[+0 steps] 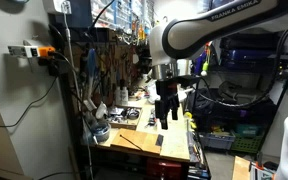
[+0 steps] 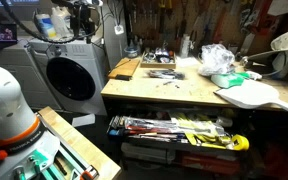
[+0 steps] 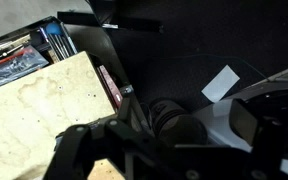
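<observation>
My gripper [image 1: 165, 112] hangs from the white arm above the front edge of a wooden workbench [image 1: 144, 142], fingers pointing down. It looks open and empty. In the wrist view the gripper's dark fingers [image 3: 174, 162] fill the bottom of the frame. Past them are the pale wooden bench top [image 3: 39, 105] and its edge. A black cylindrical object [image 3: 169, 120] lies just beyond that edge, over the dark floor. I cannot tell what the black object is. Nothing touches the fingers.
An open drawer of tools [image 3: 24, 55] [image 2: 174, 128] sits below the bench top. Small tools and trays lie on the bench [image 2: 159, 62]. A pegboard with hanging tools [image 1: 109, 60] backs it. A washing machine [image 2: 69, 75] stands beside it. A white paper [image 3: 221, 82] lies on the floor.
</observation>
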